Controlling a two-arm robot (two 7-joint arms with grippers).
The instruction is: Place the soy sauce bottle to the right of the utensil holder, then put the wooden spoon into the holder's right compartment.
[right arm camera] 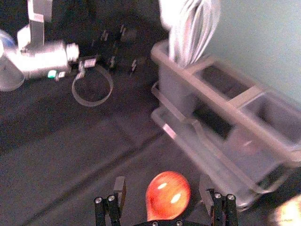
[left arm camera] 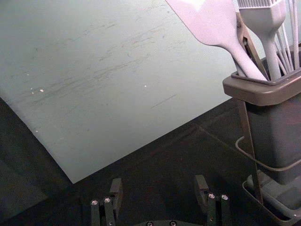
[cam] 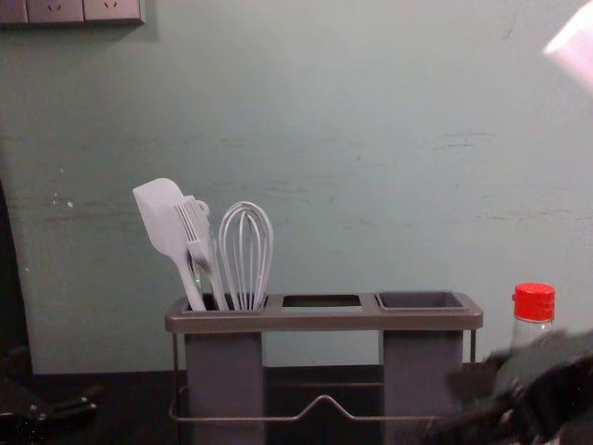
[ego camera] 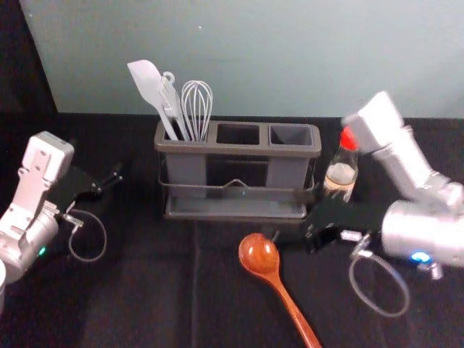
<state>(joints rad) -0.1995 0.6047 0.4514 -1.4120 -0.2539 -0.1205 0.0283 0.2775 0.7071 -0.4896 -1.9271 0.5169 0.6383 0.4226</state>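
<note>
- My right pincer (ego camera: pixel 291 216) is spread, above the desk (ego camera: pixel 152 290) by the holder's near right side, close to the spoon's bowl.
- The wooden spoon (ego camera: pixel 259 255) lies on the desk, nearer me than the utensil holder (ego camera: pixel 235 215), its handle running near and right.
- The soy sauce bottle (ego camera: pixel 341 175) stands upright just right of the holder.
- My left pincer (ego camera: pixel 116 177) is parked left of the holder, spread too.
</note>
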